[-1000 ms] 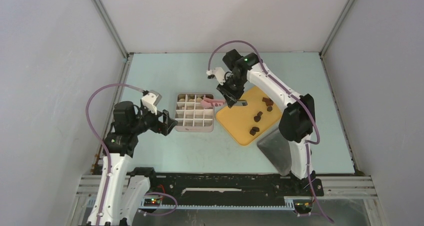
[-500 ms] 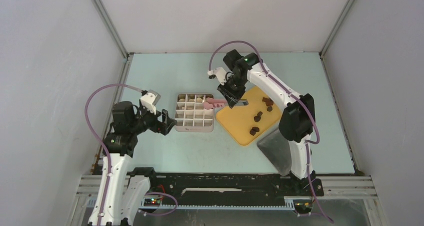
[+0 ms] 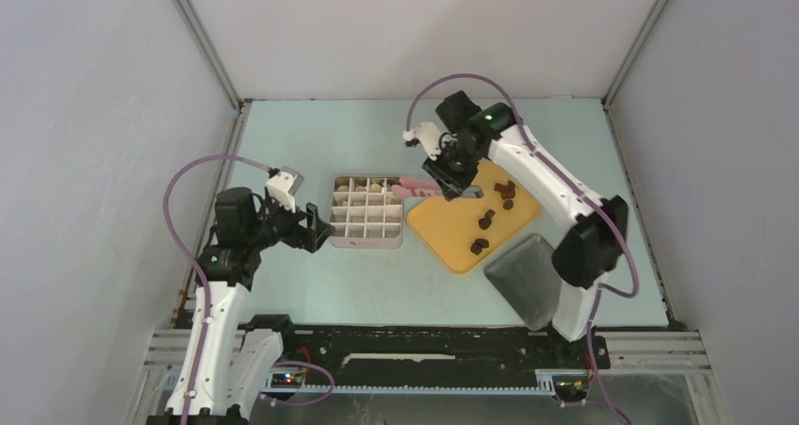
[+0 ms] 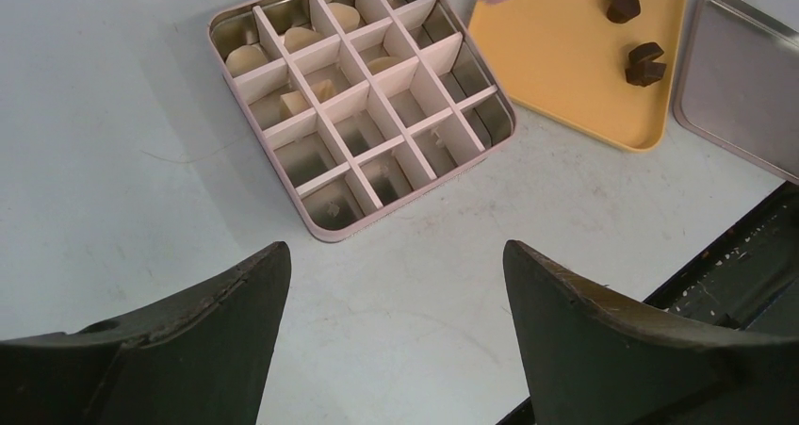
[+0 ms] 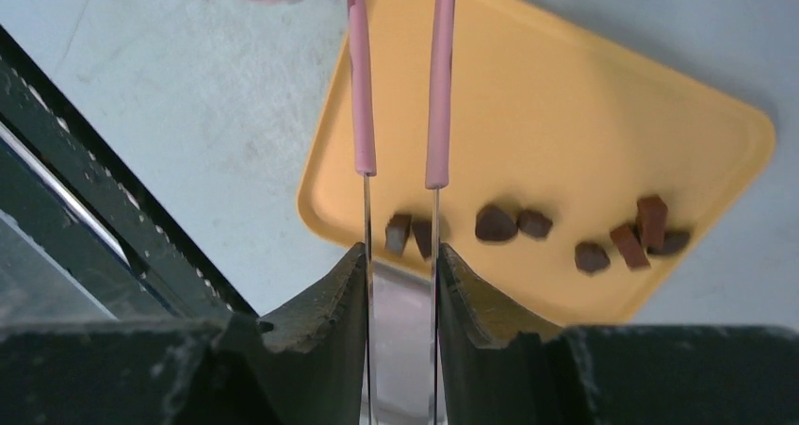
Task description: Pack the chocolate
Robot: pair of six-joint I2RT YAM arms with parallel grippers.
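Pale table point(image 3: 311, 138): tin point(image 3: 367, 245), tray point(image 3: 450, 225), chocolate point(image 3: 486, 221), lid point(image 3: 520, 276), tongs point(image 3: 407, 191)

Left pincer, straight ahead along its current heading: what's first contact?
Probably the divided tin: the open left pincer aims at its near corner, with only bare table between. Depth is unclear, so it might meet the table just short of it.

The table point(image 3: 311, 142) is pale blue-green. A box point(image 3: 366, 244) with little squares sits left of the middle. A yellow tray point(image 3: 443, 225) lies just right of it. A gray lid point(image 3: 523, 274) lies nearer, just beside the tray.
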